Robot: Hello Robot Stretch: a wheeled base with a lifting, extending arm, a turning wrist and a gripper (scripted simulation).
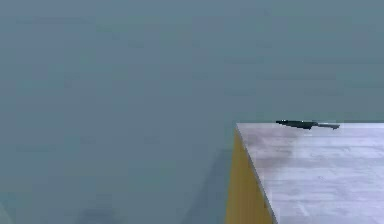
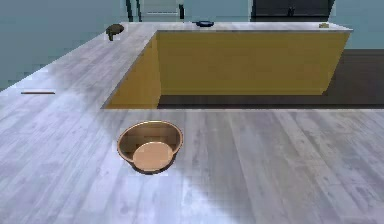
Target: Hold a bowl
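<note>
- The gripper's state cannot be told.
- The bowl (image 2: 151, 146), copper-brown and upright, sits on the pale wood-grain countertop (image 2: 290, 165), low and left of middle in the arm side view.
- A thin dark strip (image 2: 38, 93) lies well apart on its left.
- A dark rounded thing (image 2: 115, 31) and a small dark dish (image 2: 204, 23) sit on the counter's far stretch.
- In the forward view, a dark knife-like thing (image 1: 307, 125) lies on the counter, above its yellow side panel (image 1: 248, 190).

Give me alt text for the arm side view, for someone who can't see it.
A brown bowl sits upright on a grey wood-grain counter, low in the picture and just left of the middle. The counter wraps around a recess with yellow sides. A small dark thing rests at the counter's far left corner.
</note>
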